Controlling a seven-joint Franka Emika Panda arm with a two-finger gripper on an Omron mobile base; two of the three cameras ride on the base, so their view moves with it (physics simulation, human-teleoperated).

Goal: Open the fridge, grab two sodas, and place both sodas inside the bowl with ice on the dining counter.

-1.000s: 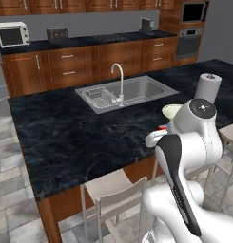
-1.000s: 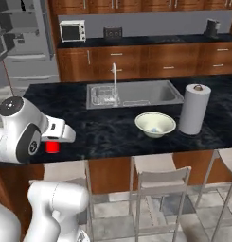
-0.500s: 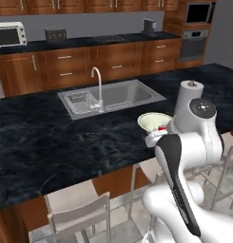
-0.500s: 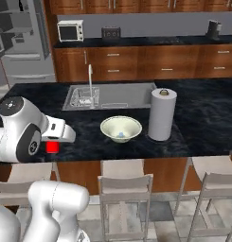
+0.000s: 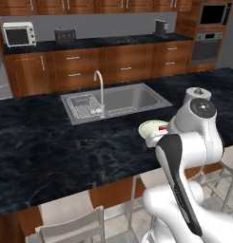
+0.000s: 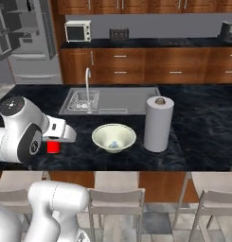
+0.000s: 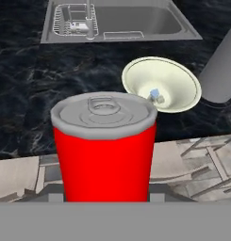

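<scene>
— Pincer (image 6: 53,142) gripping red soda can (image 7: 105,150) around its lower body, hovering just short of table (image 6: 202,137), near bowl (image 6: 113,137).
— Probably handling light, rigid, slick; staying low on the wall, squeezing gently, avoiding dents.

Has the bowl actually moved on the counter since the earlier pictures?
No. The bowl keeps its place beside the paper towel roll, in front of the sink; the base drove, shifting the views.

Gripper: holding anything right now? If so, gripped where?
Yes. The gripper holds a red soda can upright, by its lower body; the exact finger contact is hidden. It is short of the bowl.
</scene>
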